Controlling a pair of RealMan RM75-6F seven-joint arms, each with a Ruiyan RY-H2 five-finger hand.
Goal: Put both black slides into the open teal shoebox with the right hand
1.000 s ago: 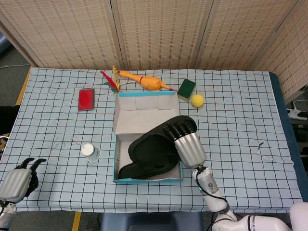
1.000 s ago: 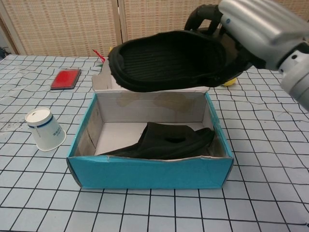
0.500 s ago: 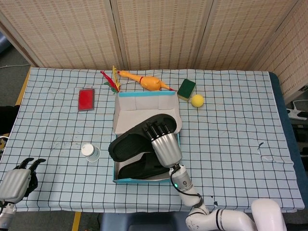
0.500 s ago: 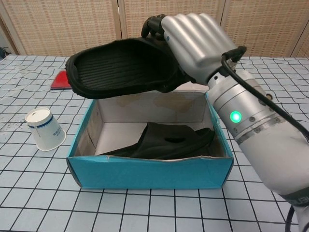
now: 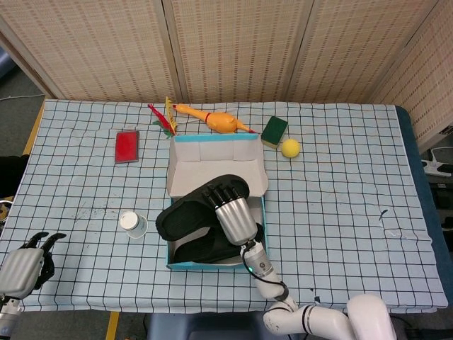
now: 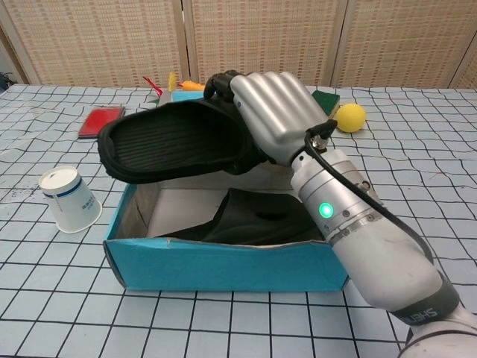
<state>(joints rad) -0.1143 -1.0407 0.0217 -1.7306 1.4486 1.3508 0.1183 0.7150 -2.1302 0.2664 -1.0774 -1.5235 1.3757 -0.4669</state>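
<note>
My right hand (image 5: 230, 212) (image 6: 272, 115) grips a black slide (image 5: 185, 210) (image 6: 173, 142) by its strap end and holds it over the open teal shoebox (image 5: 216, 264) (image 6: 223, 265), the heel poking out past the box's left wall. The other black slide (image 5: 205, 248) (image 6: 257, 218) lies on the box floor beneath it. My left hand (image 5: 25, 264) hovers over the table's near left corner with its fingers open, holding nothing.
A white paper cup (image 5: 132, 224) (image 6: 68, 198) stands just left of the box. Behind the box lie a red case (image 5: 127, 146) (image 6: 100, 121), a rubber chicken (image 5: 216, 120), a green sponge (image 5: 274, 130) and a yellow ball (image 5: 290, 148) (image 6: 350, 117).
My right hand has carried the slide leftward and lower over the box, and the forearm has swung in over the box's right side. The left hand stays put.
</note>
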